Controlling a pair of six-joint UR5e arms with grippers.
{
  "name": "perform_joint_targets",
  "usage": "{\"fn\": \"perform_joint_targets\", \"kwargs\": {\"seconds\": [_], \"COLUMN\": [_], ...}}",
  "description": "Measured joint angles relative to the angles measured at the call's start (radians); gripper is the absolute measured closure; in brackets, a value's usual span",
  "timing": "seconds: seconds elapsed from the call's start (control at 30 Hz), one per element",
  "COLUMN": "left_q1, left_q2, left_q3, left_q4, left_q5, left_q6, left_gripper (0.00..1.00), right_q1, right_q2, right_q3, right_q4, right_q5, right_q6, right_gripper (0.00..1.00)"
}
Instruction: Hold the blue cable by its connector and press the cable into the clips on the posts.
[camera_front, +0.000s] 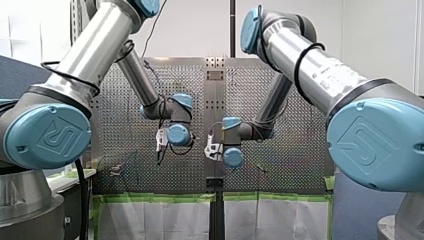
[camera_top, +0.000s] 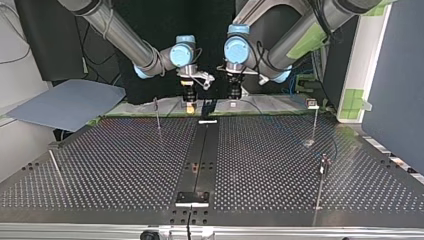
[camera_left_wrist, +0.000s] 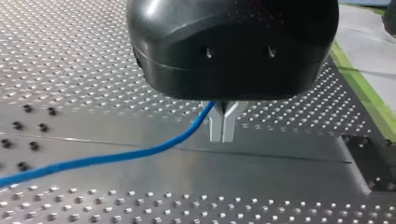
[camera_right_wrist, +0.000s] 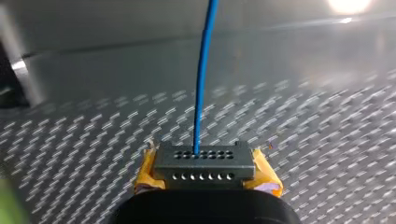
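Observation:
In the right wrist view my right gripper (camera_right_wrist: 208, 179) is shut with its yellow pads (camera_right_wrist: 264, 175) on a grey connector (camera_right_wrist: 201, 161) with rows of small holes. The blue cable (camera_right_wrist: 201, 84) runs straight out of the connector, away from the gripper. In the left wrist view my left gripper (camera_left_wrist: 223, 133) has its metal fingers shut together low over the table. The blue cable (camera_left_wrist: 116, 156) comes out at their base and trails off sideways over the plate. In the top view both grippers (camera_top: 188, 106) (camera_top: 234, 97) hang side by side at the table's far edge.
Thin posts with clips stand on the perforated table (camera_top: 125, 165): one (camera_top: 158, 114) at the top view's far left, two (camera_top: 314, 122) (camera_top: 321, 182) at its right. A dark rail (camera_top: 200, 155) runs down the middle. Green tape edges the table's far side.

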Motion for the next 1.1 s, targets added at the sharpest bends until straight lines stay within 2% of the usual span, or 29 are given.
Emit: {"fn": "perform_joint_targets", "kwargs": {"seconds": [0.2, 0.33, 0.47, 0.63, 0.8, 1.1], "left_q1": [-0.013, -0.018, -0.022, -0.027, -0.030, -0.051], "left_q2": [-0.060, -0.096, -0.127, -0.168, -0.202, -0.242], "left_q3": [0.000, 0.000, 0.000, 0.000, 0.000, 0.001], "left_q4": [0.060, 0.096, 0.127, 0.145, 0.149, 0.161], "left_q5": [0.001, 0.003, 0.001, -0.006, -0.011, -0.018], "left_q6": [0.008, 0.014, 0.019, 0.042, 0.059, 0.097], "left_gripper": [1.00, 1.00, 1.00, 1.00, 1.00, 1.00], "right_q1": [0.005, -0.001, -0.012, -0.029, -0.046, -0.086], "right_q2": [0.058, 0.094, 0.111, 0.114, 0.110, 0.056], "right_q3": [0.058, 0.094, 0.126, 0.166, 0.204, 0.280], "right_q4": [-0.058, -0.094, -0.126, -0.166, -0.204, -0.280], "right_q5": [0.031, 0.038, 0.038, 0.029, 0.014, -0.044], "right_q6": [0.013, 0.023, 0.039, 0.046, 0.042, 0.034], "right_gripper": [1.00, 1.00, 1.00, 1.00, 1.00, 1.00]}}
